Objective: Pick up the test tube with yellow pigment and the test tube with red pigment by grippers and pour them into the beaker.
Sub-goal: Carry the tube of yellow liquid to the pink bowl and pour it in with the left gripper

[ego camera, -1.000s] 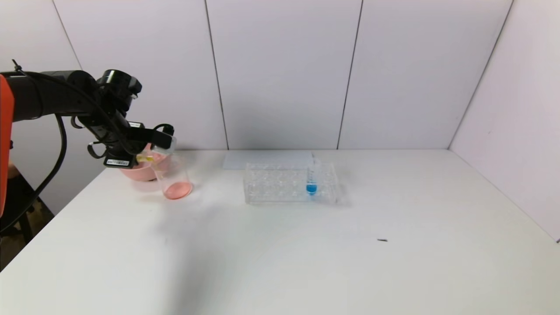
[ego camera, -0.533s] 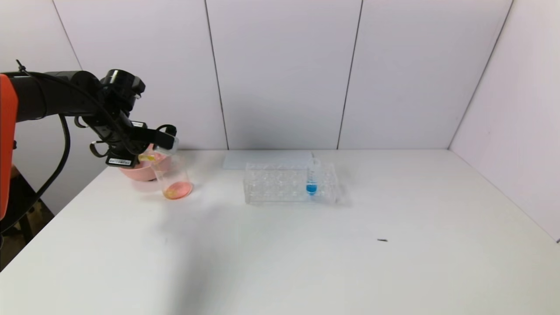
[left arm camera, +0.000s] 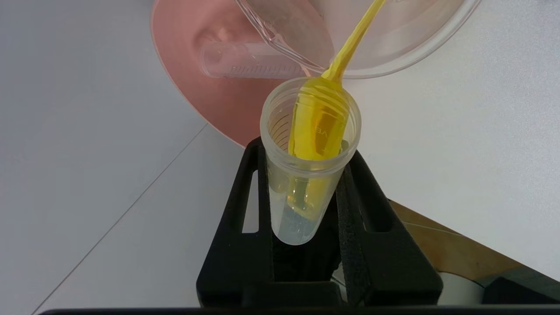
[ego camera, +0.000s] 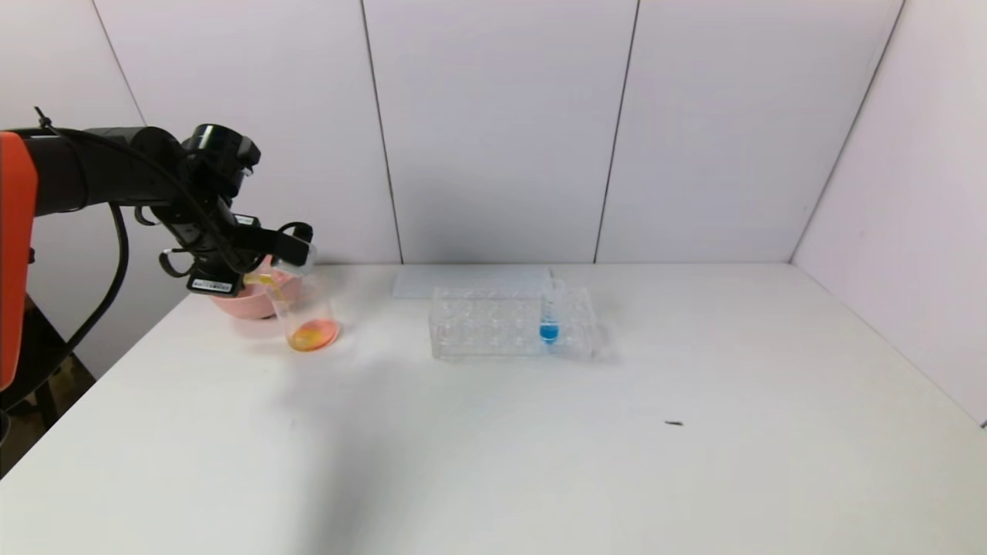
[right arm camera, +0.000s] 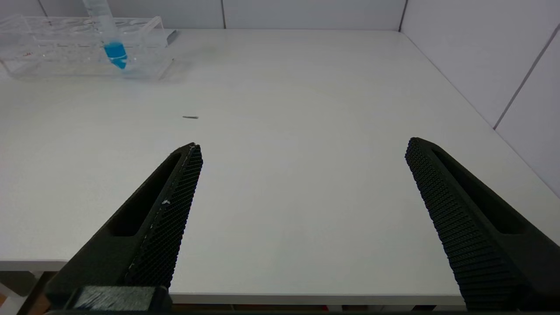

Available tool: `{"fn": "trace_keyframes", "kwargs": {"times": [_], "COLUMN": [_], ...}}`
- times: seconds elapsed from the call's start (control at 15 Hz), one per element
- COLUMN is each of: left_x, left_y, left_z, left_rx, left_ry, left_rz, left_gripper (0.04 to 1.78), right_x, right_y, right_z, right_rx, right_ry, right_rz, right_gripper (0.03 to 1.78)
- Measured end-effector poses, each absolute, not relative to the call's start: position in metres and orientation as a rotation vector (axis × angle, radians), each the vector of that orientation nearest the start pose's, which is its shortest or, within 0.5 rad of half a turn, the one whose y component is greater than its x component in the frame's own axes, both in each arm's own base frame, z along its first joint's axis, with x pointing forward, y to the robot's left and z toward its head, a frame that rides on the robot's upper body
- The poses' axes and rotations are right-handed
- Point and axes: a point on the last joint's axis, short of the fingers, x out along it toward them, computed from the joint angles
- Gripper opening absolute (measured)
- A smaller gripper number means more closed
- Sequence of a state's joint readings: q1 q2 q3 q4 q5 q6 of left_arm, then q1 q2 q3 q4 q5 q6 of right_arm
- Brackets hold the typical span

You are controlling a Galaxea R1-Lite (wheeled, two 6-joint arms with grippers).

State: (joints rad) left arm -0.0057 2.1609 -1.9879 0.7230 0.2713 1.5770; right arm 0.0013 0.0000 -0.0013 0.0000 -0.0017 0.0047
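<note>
My left gripper is shut on the test tube with yellow pigment, holding it tilted with its mouth at the rim of the beaker. A thin yellow stream runs from the tube's mouth into the beaker. Orange-yellow liquid lies at the beaker's bottom. The beaker stands at the table's far left, beside the pink bowl. The test tube that held red pigment lies empty in the pink bowl. My right gripper hangs open above the near table edge, holding nothing.
A pink bowl sits just behind the beaker, and a clear empty tube lies in it. A clear tube rack at mid-table holds a blue-liquid tube. A small dark speck lies on the table's right part.
The liquid at the beaker's bottom has turned from pink-red to orange-yellow as yellow pours in. The left gripper has stayed in place with the tube.
</note>
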Motion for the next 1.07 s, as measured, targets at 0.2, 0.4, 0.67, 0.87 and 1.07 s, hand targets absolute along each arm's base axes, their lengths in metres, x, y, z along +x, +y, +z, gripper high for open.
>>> {"fn": "trace_keyframes", "kwargs": {"times": [0.2,0.4,0.67,0.87,1.07], "left_x": [0.4156,0.4156,0.4163,0.4173,0.4173], "left_y": [0.0023,0.0017,0.0003,-0.0009,-0.0029], "left_z": [0.2141,0.2141,0.215,0.2156,0.2156], "left_rx": [1.581,1.582,1.614,1.628,1.642], "left_ry": [0.907,0.908,0.92,0.91,0.926], "left_rz": [-0.508,-0.508,-0.486,-0.481,-0.466], "left_gripper": [0.44,0.44,0.44,0.44,0.44], "right_x": [-0.0229,-0.0229,-0.0229,-0.0229,-0.0229], "right_y": [-0.0001,-0.0001,-0.0001,-0.0001,-0.0001], "right_z": [0.0758,0.0758,0.0758,0.0758,0.0758], "right_rx": [0.004,0.005,0.004,0.005,0.005], "right_ry": [-0.001,-0.001,-0.001,-0.001,-0.001], "right_rz": [0.0,0.0,0.0,0.0,0.0], "right_gripper": [1.7,1.7,1.7,1.7,1.7]}}
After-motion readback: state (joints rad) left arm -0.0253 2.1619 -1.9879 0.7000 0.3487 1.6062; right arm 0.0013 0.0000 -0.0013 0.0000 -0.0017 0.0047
